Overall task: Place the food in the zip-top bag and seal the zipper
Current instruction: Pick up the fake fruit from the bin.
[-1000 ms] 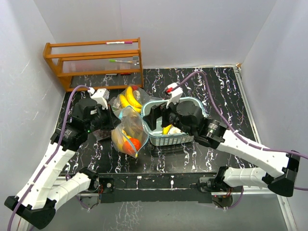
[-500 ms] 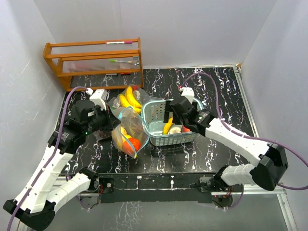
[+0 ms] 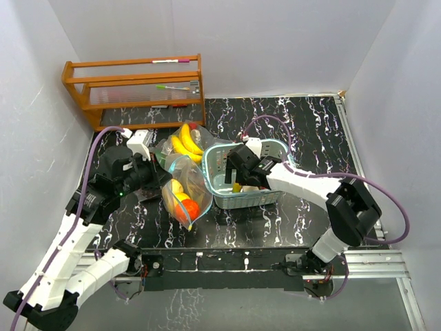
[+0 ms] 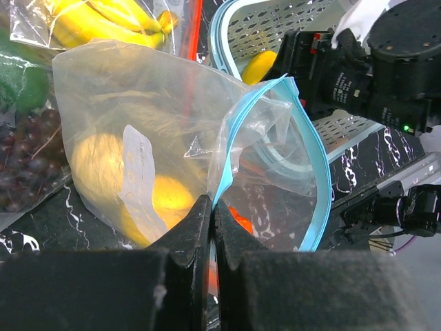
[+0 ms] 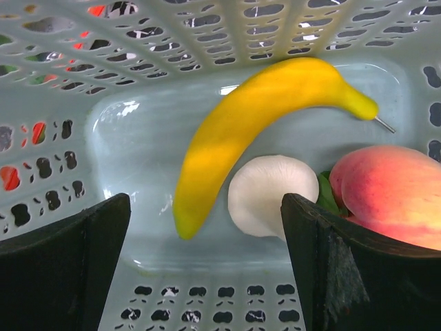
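**Bag propped open, right arm down in basket for next pick**

Left jaws are clenched on the rim of the bag (image 4: pixel 158 117), right where the blue zipper (image 4: pixel 322 179) meets the film, with nothing else in them. That pinch looks meant to hold the mouth up and open toward the basket, so the other arm can load food one-handed

Right jaws are spread wide and empty, low inside the basket (image 3: pixel 270 198). They straddle a banana (image 5: pixel 255 117) and a white mushroom-like piece (image 5: pixel 267 194), with a peach (image 5: pixel 396 196) just beside on the right. Probably lining up on the banana. It lies diagonally across the gap, so the white piece could get caught in the same close

Food is split. A yellow fruit (image 4: pixel 96 162) and an orange (image 3: pixel 191 208) sit in the bag, and more food is in the basket. Zipper unsealed, so roughly midway

Behind the open bag is a second clear bag (image 3: pixel 165 146) with bananas (image 3: pixel 180 143). Grapes (image 4: pixel 24 158) and a green fruit (image 4: pixel 17 83) lie next to it; can't tell whether those are bagged

Table (image 3: pixel 317 124) is glossy black with white marbling. Plain white walls on three sides, wooden rack (image 3: pixel 134 86) in the far left corner
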Available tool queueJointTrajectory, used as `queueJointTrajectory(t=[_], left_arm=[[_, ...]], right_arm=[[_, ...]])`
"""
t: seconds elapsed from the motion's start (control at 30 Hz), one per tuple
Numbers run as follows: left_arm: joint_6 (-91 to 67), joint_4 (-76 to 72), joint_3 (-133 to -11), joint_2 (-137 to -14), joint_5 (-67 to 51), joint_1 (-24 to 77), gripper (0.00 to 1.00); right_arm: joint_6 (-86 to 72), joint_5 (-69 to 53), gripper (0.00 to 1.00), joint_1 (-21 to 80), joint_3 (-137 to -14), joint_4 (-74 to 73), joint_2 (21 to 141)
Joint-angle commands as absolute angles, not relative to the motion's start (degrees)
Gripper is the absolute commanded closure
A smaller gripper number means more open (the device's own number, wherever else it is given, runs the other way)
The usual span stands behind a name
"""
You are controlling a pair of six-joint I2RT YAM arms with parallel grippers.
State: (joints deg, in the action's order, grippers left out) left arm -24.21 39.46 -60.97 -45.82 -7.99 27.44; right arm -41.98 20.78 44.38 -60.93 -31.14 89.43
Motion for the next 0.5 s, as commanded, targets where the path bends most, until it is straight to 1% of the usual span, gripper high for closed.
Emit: queueJointTrajectory(t=[0.0, 0.03, 0.13, 0.17, 0.47], left_arm=[[-23.3, 39.1, -61.2, -44.4, -8.5, 27.1, 1.0], [-23.3, 39.1, -61.2, -44.3, -8.5, 27.1, 1.0], [-23.3, 39.4, -61.2, -44.2, -8.5, 27.1, 1.0], [-23.3, 39.4, -61.2, -44.1, -8.5, 27.1, 1.0], [-23.2, 39.4, -60.6, -44.0, -8.5, 27.1, 1.0]], right_arm=[[-43.2, 20.9, 0.08, 43.3, -60.5, -26.1, 91.4], [-43.1, 21.0, 0.1, 43.2, -60.9, -25.9, 92.2], [-43.1, 21.1, 0.2, 42.9, -61.6, -25.9, 94.3], [-43.2, 21.3, 0.21, 42.9, -61.5, -25.8, 94.8], [-44.3, 21.9, 0.2, 42.9, -60.1, -24.1, 97.8]])
